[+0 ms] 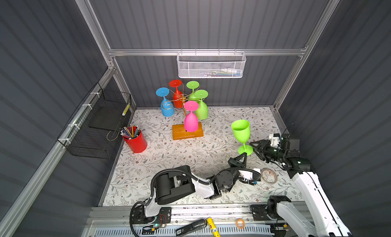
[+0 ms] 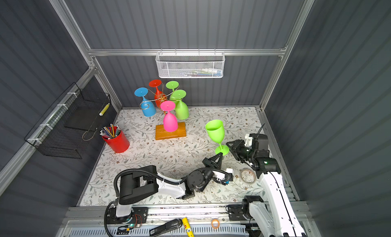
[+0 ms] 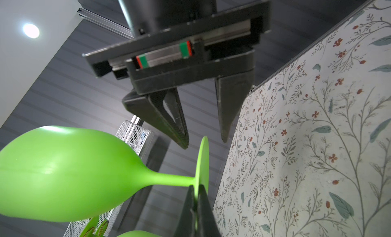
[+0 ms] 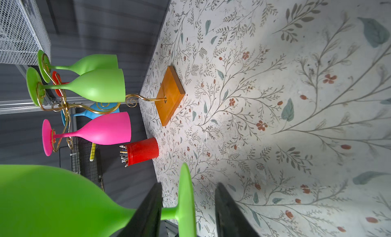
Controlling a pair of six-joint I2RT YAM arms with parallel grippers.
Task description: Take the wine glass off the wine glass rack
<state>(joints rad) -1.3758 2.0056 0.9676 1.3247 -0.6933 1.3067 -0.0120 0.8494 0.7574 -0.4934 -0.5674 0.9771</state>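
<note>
The flowered table [image 1: 190,161] is covering the whole floor of the grey-walled booth. A black wire basket [image 1: 95,128] is hanging on the left wall, and a white mesh basket [image 1: 211,65] is hanging from the back rail.

The wine glass rack [image 1: 179,132] is standing toward the back of the table, its gold wire arms rising from a wooden base. Five glasses are hanging from it upside down: a blue glass [image 1: 167,109], a red glass [image 1: 177,96], a green glass [image 1: 202,112], a second green glass [image 1: 193,85] behind it, and a pink glass [image 1: 191,121] at the front.

The wine glass [image 1: 241,130], bright green, is off the rack and well apart from it, over the right part of the table in both top views [image 2: 214,130]. It is being held in the air, bowl-up and leaning slightly.

The left gripper [image 1: 244,154] is reaching across the middle and pinching the rim of the glass's foot between its pressed-together fingers. The left wrist view is showing the thin green disc caught there [image 3: 196,187].

The right gripper [image 1: 252,147] is sitting at the foot from the right with its jaws spread. In the right wrist view [image 4: 188,185] one finger is lying beside the stem and the other between the foot and the tabletop, with a gap showing.

A red cup [image 1: 136,141] full of pencils is standing by the table's left edge. A roll of tape [image 1: 268,176] is lying near the right arm.
</note>
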